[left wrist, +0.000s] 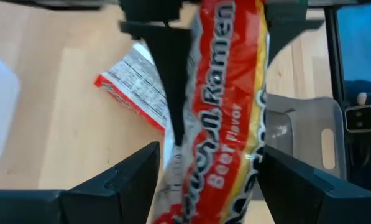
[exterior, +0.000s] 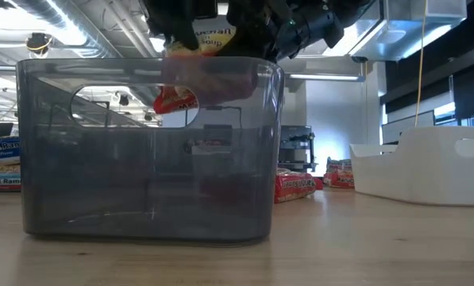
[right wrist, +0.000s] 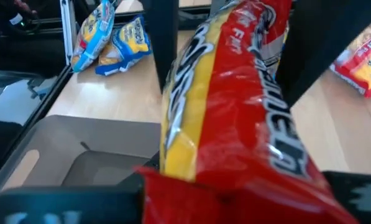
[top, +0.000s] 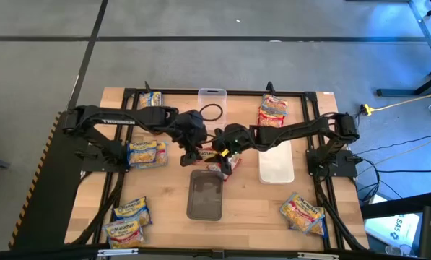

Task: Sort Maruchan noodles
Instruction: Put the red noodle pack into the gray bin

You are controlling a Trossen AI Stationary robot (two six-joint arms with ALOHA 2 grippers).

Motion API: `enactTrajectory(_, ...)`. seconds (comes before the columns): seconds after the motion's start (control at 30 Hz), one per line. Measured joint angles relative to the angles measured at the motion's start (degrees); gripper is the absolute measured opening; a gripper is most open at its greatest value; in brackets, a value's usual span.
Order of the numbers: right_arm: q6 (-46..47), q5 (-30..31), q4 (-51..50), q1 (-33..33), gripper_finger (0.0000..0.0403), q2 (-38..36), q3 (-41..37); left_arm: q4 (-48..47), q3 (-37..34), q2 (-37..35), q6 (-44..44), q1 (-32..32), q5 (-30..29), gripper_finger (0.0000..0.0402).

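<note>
R gripper clenched on red packet, L gripper released beside it; packet could snag grey bin rim, fall outside.

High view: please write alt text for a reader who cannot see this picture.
Over a wooden table, the right gripper holds a red flat plastic ramen packet above a grey rectangular container, the open left gripper beside it. Other ramen packets lie around, and a white rectangular container sits to the right.
</note>
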Motion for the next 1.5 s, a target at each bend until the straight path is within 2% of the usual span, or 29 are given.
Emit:
enactTrajectory(0.13,0.02,0.09,0.4,0.02,0.0108,-0.11,0.02,-0.1,-0.01,0.75,0.04,-1.27,-3.37,0.023)
enactTrajectory(0.27,0.15,0.08,0.4,0.0,0.0117,-0.07,0.0,-0.03,-0.02,0.68,0.47,-1.8,-4.07,0.018)
enactTrajectory(0.5,0.06,-0.44,-1.44,-0.04,0.017,-0.74,0.0,-0.67,-0.02,0.68,0.59,-1.83,-4.33,0.0098)
enactTrajectory(0.73,0.49,-0.28,-26.55,0.61,0.0212,-8.45,3.28,-2.26,-0.11,-1.99,0.03,-2.49,-5.86,0.008)
enactTrajectory(0.83,3.37,0.01,-36.39,3.11,0.0218,-12.02,3.28,-1.9,-0.11,-2.84,-1.1,-5.04,-7.51,0.008)
enactTrajectory(0.9,6.2,1.96,-39.31,5.91,0.0217,-13.71,2.66,-0.87,-0.11,-3.17,-1.93,-7.71,-8.22,0.008)
enactTrajectory(1.13,16.01,15.17,-35.73,18.74,0.0215,-15.11,-3.09,1.84,-0.11,-0.75,-7.52,-16.69,-14.61,0.0079)
enactTrajectory(1.27,21.81,22.72,-28.99,24.32,0.0215,-15.06,-8.2,2.11,-0.11,2.84,-8.94,-18.25,-17.79,0.0079)
enactTrajectory(1.5,30.43,26.39,-21.2,29.3,0.0215,-15.02,-14.89,4.7,-0.11,8.42,-9.03,-17.92,-16.85,0.008)
